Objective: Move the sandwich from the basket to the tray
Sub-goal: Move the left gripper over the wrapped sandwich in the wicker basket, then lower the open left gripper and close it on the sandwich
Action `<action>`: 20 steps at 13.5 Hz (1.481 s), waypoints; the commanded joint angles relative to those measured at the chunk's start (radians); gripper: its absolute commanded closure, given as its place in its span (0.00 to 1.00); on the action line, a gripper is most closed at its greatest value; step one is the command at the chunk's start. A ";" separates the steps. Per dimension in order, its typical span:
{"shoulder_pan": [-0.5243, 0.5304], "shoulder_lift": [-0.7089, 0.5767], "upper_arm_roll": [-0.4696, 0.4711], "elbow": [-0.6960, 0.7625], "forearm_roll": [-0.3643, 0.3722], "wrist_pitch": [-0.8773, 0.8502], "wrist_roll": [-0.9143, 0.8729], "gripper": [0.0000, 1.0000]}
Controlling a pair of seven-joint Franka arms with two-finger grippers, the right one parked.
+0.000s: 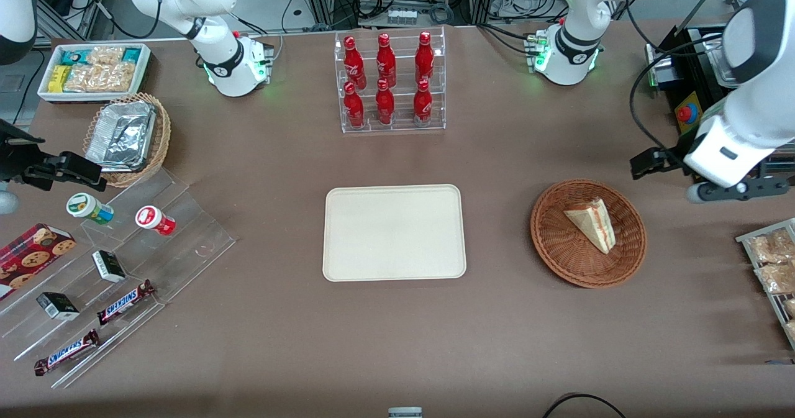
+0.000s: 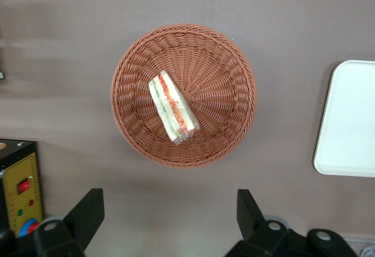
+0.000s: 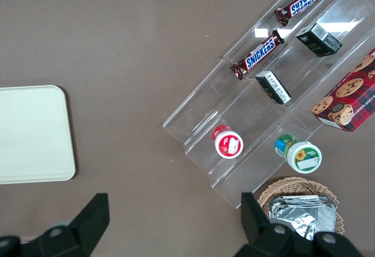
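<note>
From the front, the small triangular wedge sandwich of pale bread with red and green filling (image 1: 591, 223) lies inside the round reddish-brown woven wicker basket (image 1: 588, 233), which sits on the brown table (image 1: 397, 343) toward the working arm's end, well apart from the flat cream-white rectangular tray (image 1: 394, 232) at the middle; the tray carries nothing, so by my reading the task is at its opening step, the approach to the pick. The left arm's end effector (image 1: 739, 189) hangs above the table just outside the basket's rim, farther from the front camera than the sandwich, and not over it. In this view the wedge's long axis runs on a diagonal, its narrow end pointing toward the front camera and the working arm's end, its broad end toward the tray. In the left wrist view the end effector (image 2: 170, 213) shows its two black fingers (image 2: 87, 213) spread wide with nothing between them, and the sandwich (image 2: 173, 106) rests off the basket (image 2: 184, 95) centre, its striped cut edge facing up and its length slanted against the line between the fingers. The next move likely calls for centring over the wedge, turning the wrist so the fingers close across its short width, then descending.
</note>
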 commanded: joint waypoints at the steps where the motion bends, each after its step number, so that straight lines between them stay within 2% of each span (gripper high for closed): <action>1: -0.014 -0.020 0.003 -0.098 0.017 0.097 -0.086 0.00; 9: -0.009 -0.012 0.007 -0.347 0.006 0.336 -0.161 0.00; 15: -0.011 0.026 0.009 -0.453 0.011 0.503 -0.307 0.00; 20: -0.011 0.093 0.009 -0.473 0.012 0.608 -0.382 0.00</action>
